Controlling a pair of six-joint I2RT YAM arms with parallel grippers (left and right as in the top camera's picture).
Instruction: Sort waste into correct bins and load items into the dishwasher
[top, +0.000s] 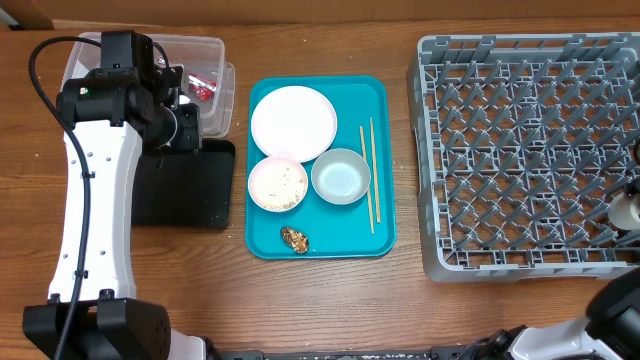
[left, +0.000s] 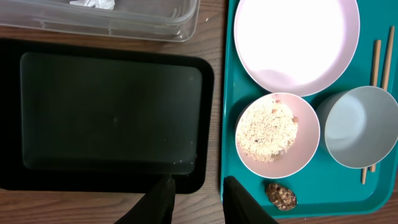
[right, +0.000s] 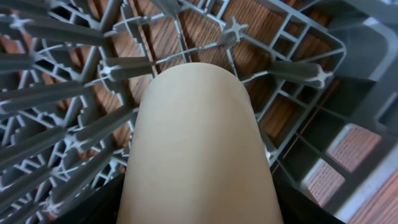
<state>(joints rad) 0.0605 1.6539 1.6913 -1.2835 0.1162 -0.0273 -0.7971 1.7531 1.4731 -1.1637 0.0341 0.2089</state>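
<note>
Currently my right gripper (right: 199, 202) clamps the white cup (right: 196, 137), low among the pegs at the right edge of the grey dish rack (top: 520, 150). My left gripper (left: 198, 183) hangs empty, jaws apart, over a corner of the black tray (left: 112, 106).

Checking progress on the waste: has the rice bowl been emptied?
No, the bowl on the teal tray holds a heap of rice.
</note>
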